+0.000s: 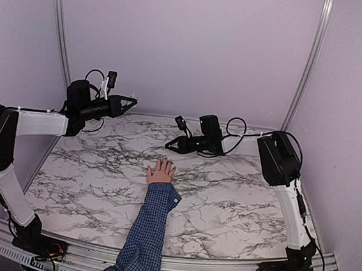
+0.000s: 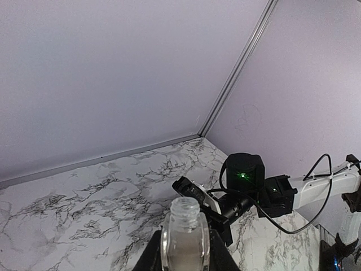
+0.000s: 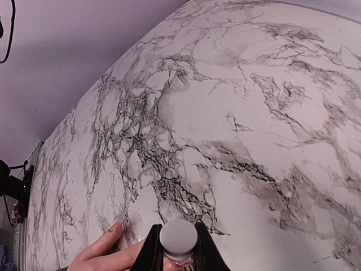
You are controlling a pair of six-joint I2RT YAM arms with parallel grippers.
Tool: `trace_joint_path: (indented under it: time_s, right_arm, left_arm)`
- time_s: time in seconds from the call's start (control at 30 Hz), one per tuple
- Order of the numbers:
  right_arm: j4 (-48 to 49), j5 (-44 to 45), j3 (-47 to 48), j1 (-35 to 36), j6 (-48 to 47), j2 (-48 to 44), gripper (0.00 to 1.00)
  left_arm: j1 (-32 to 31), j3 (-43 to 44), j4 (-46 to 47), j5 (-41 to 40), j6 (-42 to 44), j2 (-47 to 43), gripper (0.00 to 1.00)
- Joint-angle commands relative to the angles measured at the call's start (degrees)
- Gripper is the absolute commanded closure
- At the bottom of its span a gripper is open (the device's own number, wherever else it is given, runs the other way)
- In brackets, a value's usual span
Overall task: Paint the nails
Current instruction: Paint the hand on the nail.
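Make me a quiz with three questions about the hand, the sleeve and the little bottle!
1. Where does the hand rest? A on the marble table; B on the wall; C on a robot arm.
2. What colour is the sleeve? A red; B blue checked; C yellow.
3. The glass bottle in the left gripper is: A capped; B open on top; C lying down.
Answers: 1 A, it lies on the marble in the top view. 2 B, blue checks show along the forearm. 3 B, its neck is bare and it is held upright in the left wrist view.
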Motion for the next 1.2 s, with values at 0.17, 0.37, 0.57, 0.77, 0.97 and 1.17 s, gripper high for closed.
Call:
trace_joint_path:
  time_s: [0.17, 0.37, 0.57, 0.77, 0.97, 1.17]
  right_arm:
    - [-0.5, 1.2, 1.9, 0.6, -0.5, 2.7, 1.00]
    - [-0.4, 1.4, 2.1, 0.5, -0.6, 2.9, 1.00]
    - [0.1, 1.2, 2.2, 0.6, -0.4, 2.9, 1.00]
    - [1.0, 0.8, 2.5, 0.4, 0.4, 3.1, 1.00]
    - [1.3, 0.7, 2.8, 0.4, 0.8, 3.4, 1.00]
    - [1.2, 1.1, 3.7, 0.2, 1.1, 3.9, 1.00]
  left_arm:
    - [0.3, 0.2, 2.5, 0.7, 0.4, -0.7, 1.00]
    - [0.3, 0.1, 2.5, 0.6, 0.5, -0.7, 1.00]
    - [0.3, 0.1, 2.5, 0.6, 0.5, -0.7, 1.00]
    - [0.3, 0.4, 2.5, 0.6, 0.4, -0.6, 1.00]
    - [0.3, 0.3, 2.5, 0.6, 0.5, -0.6, 1.00]
    - [0.3, 0.5, 2.5, 0.6, 0.5, -0.5, 1.00]
